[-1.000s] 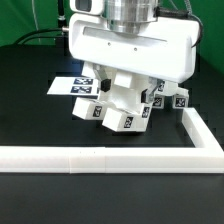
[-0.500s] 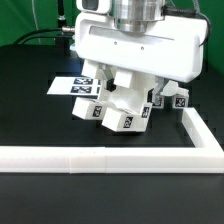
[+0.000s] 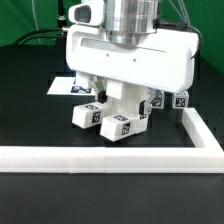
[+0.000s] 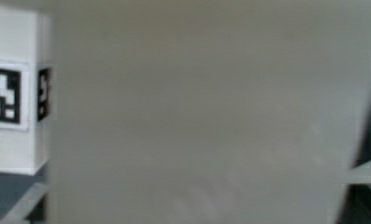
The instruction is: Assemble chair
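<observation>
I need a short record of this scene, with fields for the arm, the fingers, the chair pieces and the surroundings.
arm: low over the chair pieces
fingers: spread wide; contact with any piece is hidden
chair pieces: white tagged blocks, some joined together, clustered under the arm
border rail: white, L-shaped, in front and at the exterior view's right
marker board: flat on the black table, beyond the cluster, toward the exterior view's left

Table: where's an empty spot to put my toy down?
The black table is bare on the exterior view's left, between the marker board and the border rail, and in front of that rail. The middle is crowded with chair pieces, up to the rail's corner.
</observation>
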You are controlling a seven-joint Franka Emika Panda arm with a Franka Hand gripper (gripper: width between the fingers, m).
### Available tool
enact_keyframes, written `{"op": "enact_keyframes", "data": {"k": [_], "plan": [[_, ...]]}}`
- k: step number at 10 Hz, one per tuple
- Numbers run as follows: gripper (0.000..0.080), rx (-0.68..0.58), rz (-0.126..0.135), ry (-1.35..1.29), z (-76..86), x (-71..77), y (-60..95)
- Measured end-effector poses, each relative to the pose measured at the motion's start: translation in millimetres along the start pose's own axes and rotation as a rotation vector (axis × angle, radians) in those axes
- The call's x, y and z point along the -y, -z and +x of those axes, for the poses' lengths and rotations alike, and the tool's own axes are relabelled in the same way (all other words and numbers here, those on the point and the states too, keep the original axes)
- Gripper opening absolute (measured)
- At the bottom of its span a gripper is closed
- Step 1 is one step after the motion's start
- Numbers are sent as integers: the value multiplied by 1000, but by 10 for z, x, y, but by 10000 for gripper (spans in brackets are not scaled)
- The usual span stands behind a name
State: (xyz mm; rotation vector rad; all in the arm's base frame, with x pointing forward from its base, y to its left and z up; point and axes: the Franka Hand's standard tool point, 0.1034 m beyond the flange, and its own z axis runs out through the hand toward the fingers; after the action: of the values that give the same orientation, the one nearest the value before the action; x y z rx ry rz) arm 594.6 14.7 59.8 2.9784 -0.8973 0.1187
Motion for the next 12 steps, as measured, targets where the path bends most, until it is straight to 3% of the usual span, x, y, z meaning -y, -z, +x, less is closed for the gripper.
{"op": "enact_keyframes", "data": {"k": [3,7,9,10,12], "plan": [[648,-5,-2,19,51,-49,-35],[649,-3,2,41,128,-63,30],[649,25,4,64,149,-77,339],[649,0,10,102,135,3,478],[649,38,9,111,59,59,638]]}}
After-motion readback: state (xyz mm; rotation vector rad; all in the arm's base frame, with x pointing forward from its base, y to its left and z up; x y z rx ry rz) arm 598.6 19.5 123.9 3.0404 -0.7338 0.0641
